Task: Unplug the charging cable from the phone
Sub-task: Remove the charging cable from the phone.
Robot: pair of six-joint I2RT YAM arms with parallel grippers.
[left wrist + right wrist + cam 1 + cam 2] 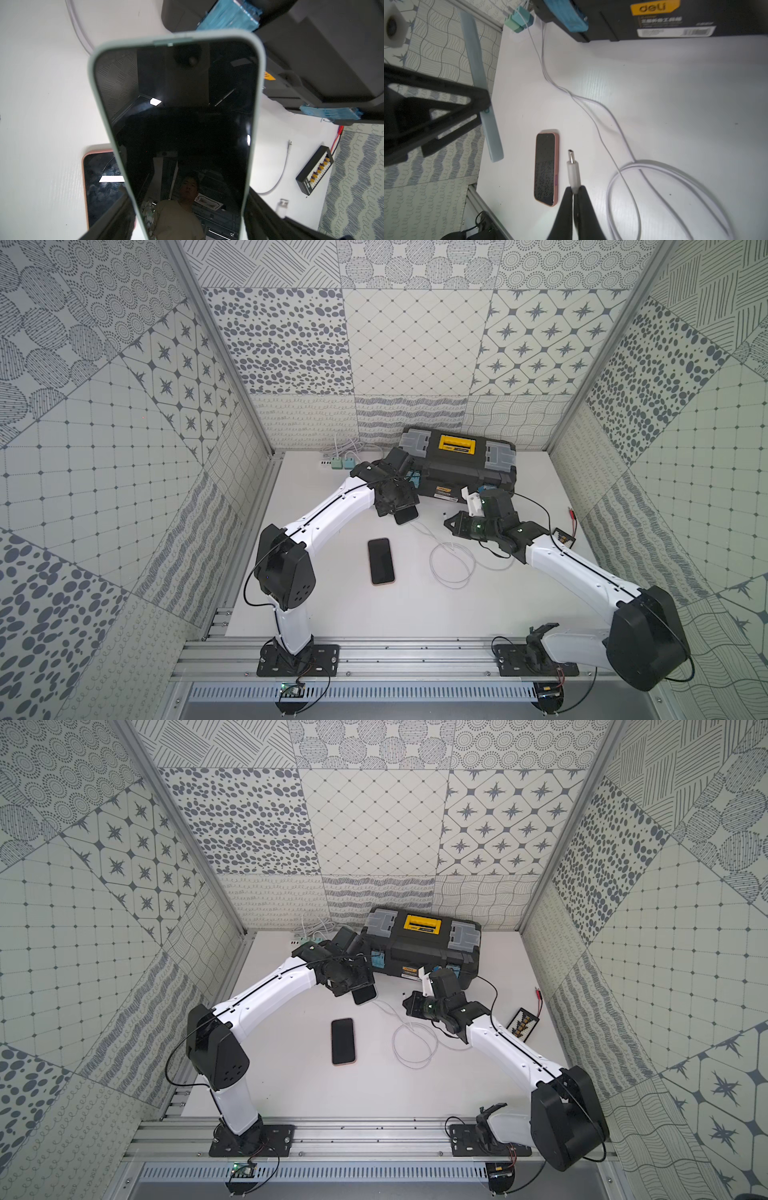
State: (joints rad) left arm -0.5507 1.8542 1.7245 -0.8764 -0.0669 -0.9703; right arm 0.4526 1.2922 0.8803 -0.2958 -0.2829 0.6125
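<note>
**Plug and phone apart, one in each arm**

The left end effector [399, 508] has its jaws spread wide and clamped against the long sides of the pale-cased phone [176, 124], holding it off the counter [332, 605] just in front of the black toolbox [457, 464]. The dark screen faces the wrist camera.

The right end effector [574, 191] is pinched fully together on the rear of the plug [573, 172] of the white charging cable [612, 124]. The metal tip is bare and points toward the held phone with a clear gap between them (in both top views the two arms face each other across that gap).

The cable lies in a loose loop [453, 568] on the counter and runs back to the teal chargers [343, 463] at the rear. A second phone [381, 561], pink-edged, lies flat between the arms.
</note>
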